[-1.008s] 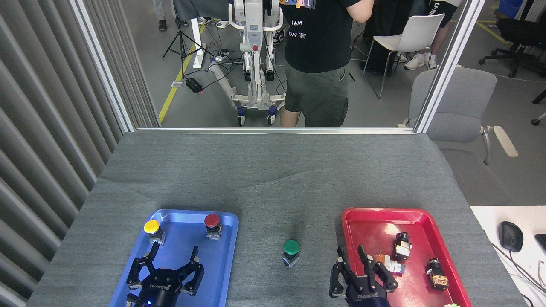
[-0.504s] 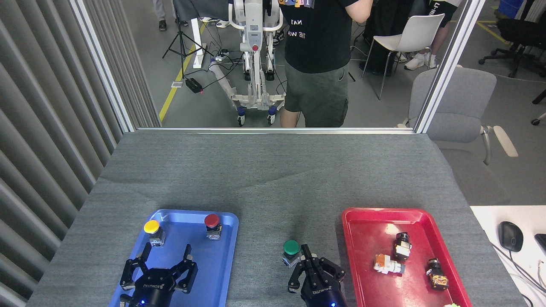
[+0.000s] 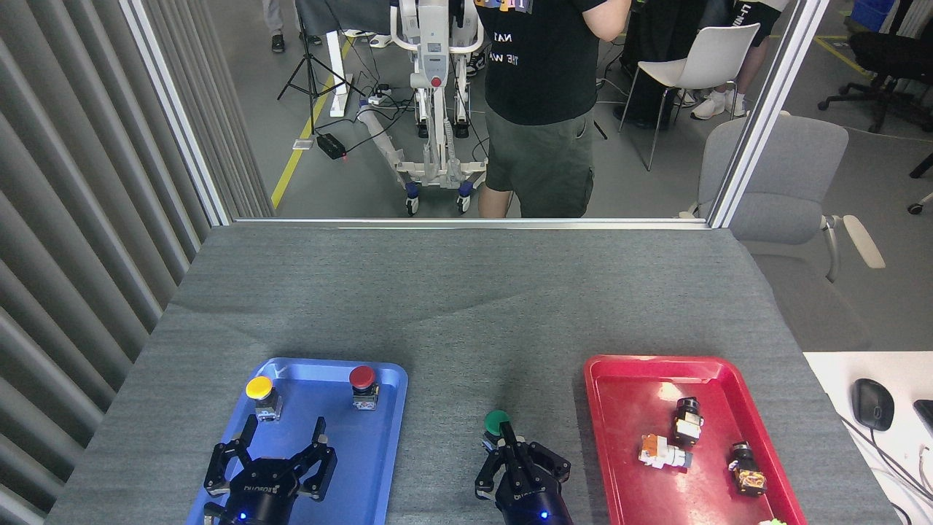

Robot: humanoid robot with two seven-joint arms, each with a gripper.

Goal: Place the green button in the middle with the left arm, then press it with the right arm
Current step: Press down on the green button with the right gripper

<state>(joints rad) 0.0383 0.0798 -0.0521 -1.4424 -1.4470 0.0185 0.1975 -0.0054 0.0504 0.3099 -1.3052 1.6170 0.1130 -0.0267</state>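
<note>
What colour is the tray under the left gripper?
Blue. The tray shows clearly in the head view, with the left gripper over its near end.

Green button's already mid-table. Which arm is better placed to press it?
Right. Its tool sits just in front of the green button, one finger already reaching over the cap. The left tool hovers open over the blue tray, well to the side of the button.

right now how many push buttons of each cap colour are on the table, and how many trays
yellow push button: 1
red push button: 1
green push button: 1
blue tray: 1
red tray: 1
total: 5
</note>
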